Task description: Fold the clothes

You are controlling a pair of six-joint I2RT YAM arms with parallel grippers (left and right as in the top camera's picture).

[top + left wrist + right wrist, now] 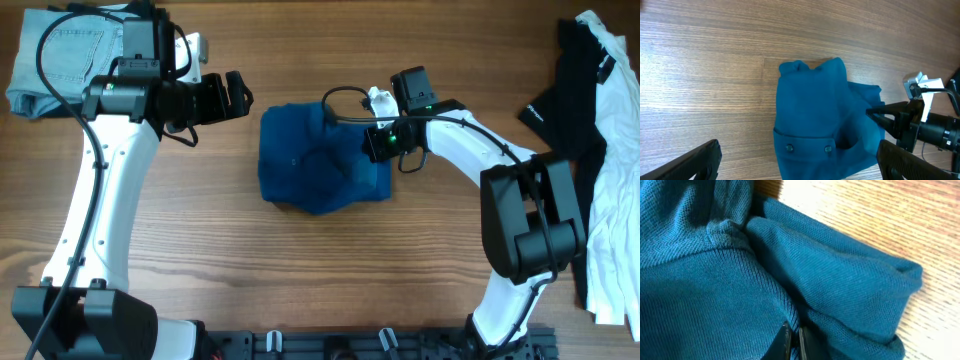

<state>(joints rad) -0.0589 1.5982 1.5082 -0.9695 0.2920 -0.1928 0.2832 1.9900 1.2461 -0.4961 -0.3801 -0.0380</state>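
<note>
Shirt [322, 168] bunched at centre of table [200, 250]; right gripper [794, 342] fully shut at its right edge, left gripper [243, 95] wide open, clear; pinch may hold one thin layer or none, so a pull could slip.

Brown wood-grain table [300, 280] w/ bright, even light.

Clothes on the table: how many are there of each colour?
Deep-blue shirt: 1
Light-blue jeans: 1
Black garment: 1
White garment: 1
Total: 4
</note>
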